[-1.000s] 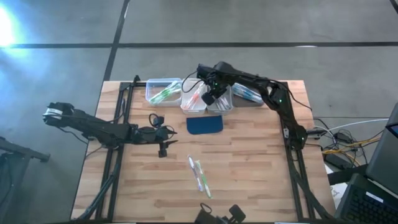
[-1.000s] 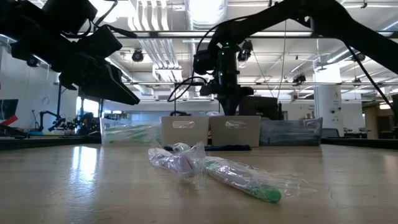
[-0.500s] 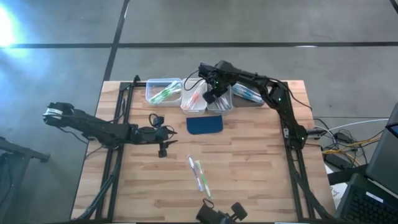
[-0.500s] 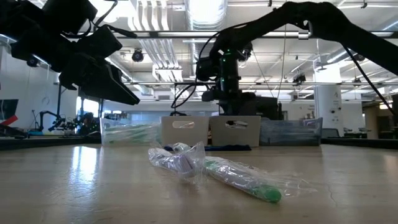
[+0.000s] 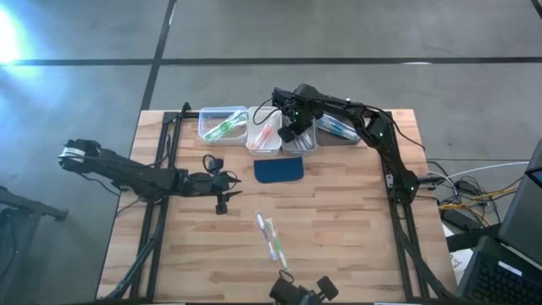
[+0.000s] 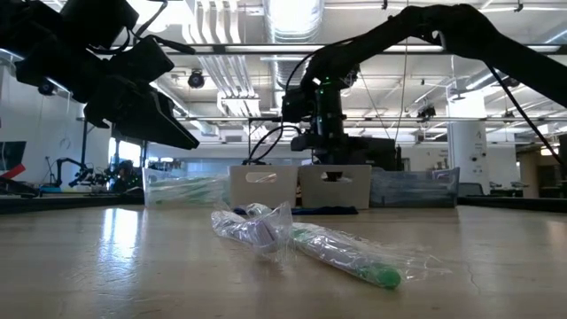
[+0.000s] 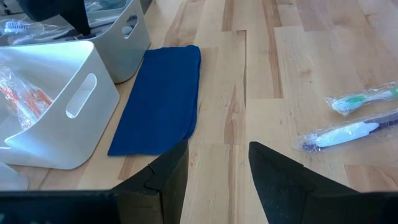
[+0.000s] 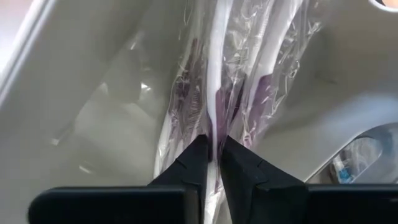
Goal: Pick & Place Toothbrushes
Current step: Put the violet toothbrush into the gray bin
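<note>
A: Where is the right end effector (image 8: 212,152)?

B: Inside a white plastic bin (image 5: 299,141), fingers nearly closed, pinching a clear-wrapped toothbrush with purple accents (image 8: 214,81).

A: The risk?

B: Its wrapper may cling on release. The left end effector (image 7: 214,165) waits parted, empty, above the worktop (image 5: 339,220).

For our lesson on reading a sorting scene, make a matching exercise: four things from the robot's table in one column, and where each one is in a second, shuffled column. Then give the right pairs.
Things:
1. dark blue pad
2. right gripper
3. left gripper
4. loose wrapped toothbrushes

Places:
A. on the bare wood near the table's front edge
B. flat on the table just in front of the row of bins
C. over the table's left half, beside no bin
D. down in a white bin, pinching a wrapped toothbrush

Pairs: 1-B, 2-D, 3-C, 4-A
</note>
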Action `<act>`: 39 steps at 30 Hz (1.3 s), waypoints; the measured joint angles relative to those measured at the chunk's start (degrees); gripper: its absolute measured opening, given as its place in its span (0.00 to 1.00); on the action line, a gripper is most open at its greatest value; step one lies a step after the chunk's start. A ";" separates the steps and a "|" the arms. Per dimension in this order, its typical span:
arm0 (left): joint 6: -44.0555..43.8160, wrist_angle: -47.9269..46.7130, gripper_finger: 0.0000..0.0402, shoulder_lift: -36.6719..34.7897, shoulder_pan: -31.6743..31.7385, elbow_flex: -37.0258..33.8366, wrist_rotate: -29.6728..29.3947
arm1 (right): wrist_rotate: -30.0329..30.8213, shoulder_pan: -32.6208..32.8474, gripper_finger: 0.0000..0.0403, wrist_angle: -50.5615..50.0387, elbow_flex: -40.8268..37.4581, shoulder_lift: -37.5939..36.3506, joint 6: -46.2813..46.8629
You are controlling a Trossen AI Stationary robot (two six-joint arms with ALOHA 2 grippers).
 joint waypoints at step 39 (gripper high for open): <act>0.01 -0.01 0.43 0.00 -0.01 0.00 0.00 | 10.10 -1.70 0.05 4.12 7.26 -0.59 -5.86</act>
